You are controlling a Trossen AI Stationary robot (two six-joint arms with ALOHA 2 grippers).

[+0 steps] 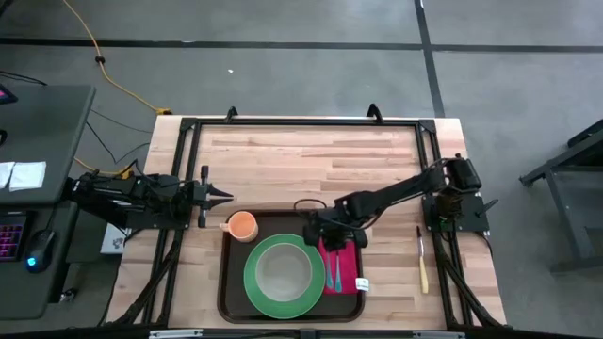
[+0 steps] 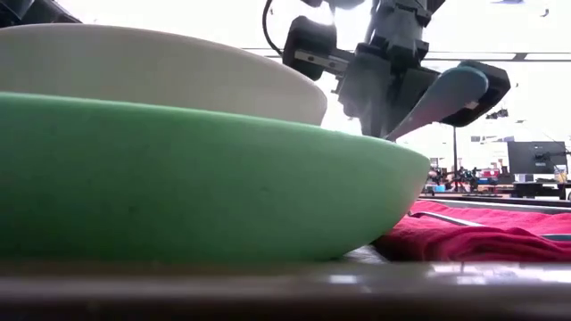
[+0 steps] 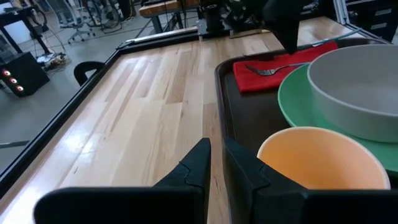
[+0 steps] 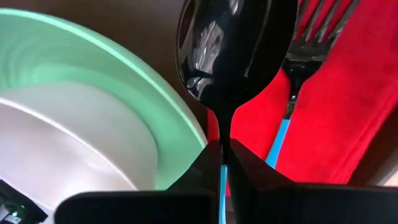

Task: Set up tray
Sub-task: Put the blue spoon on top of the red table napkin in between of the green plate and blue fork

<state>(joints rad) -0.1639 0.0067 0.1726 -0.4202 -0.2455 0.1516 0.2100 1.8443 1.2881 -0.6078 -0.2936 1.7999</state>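
The right end effector (image 4: pixel 225 163), clamped on a spoon (image 4: pixel 233 56), hangs directly over the red napkin (image 1: pixel 343 268) on the tray (image 1: pixel 229 287). The spoon's long axis runs parallel to the fork (image 4: pixel 292 87) beside it. The left end effector (image 1: pixel 219 196), nearly together and empty, waits by the cup (image 1: pixel 243 226).

free: bare tabletop (image 1: pixel 311 155) behind tray (image 1: pixel 229 282) | blocked: plate (image 1: pixel 256 282), bowl (image 1: pixel 283 268), cup (image 1: pixel 243 226), napkin (image 1: pixel 347 273) fill tray

Even overhead light, blown-out low-view background, blurred foreground rim, spoon (image 4: pixel 231 56) glare
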